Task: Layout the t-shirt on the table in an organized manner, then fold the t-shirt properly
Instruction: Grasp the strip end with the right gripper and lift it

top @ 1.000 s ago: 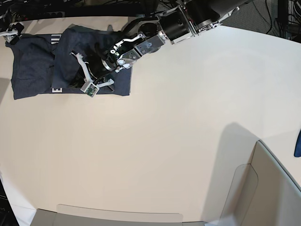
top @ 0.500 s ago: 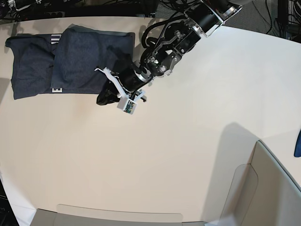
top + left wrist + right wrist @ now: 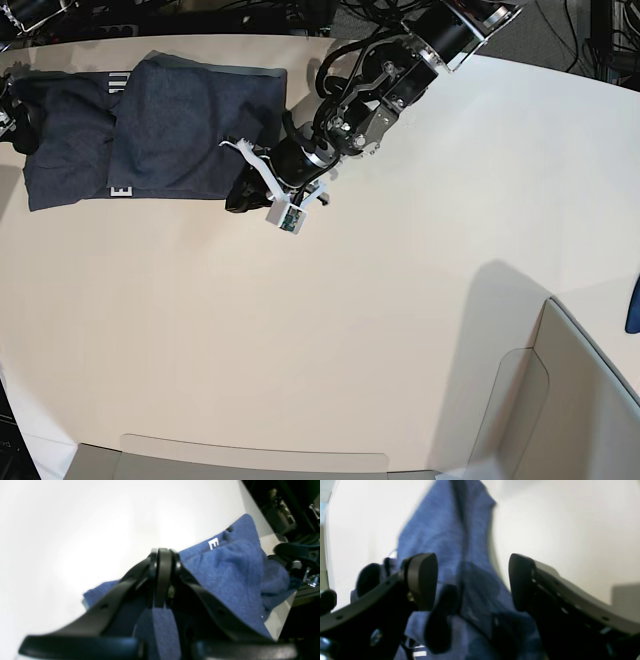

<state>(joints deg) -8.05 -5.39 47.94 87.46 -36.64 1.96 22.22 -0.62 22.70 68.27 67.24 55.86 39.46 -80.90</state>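
Pulled back off the cloth now, the left gripper point(image 3: 240, 195) has slid from over the folded panel to the shirt's near right corner, and the right gripper point(image 3: 12, 108) is at the far left edge. Going left to right: that right gripper hangs with its jaws spread wide over the dark navy-grey heathered short-sleeved t-shirt point(image 3: 150, 125), gripping nothing. The shirt lies at the far left of the big off-white matte table point(image 3: 400, 300), one side already folded over, pale lettering peeking out beside the fold. Just right of it the left gripper sits pinched tight; its own camera shows no cloth between the tips. For the next fold, I'd say both grippers should take matching corners on one edge, lift low and lay the panel evenly, since an uneven pull would likely skew the stack.
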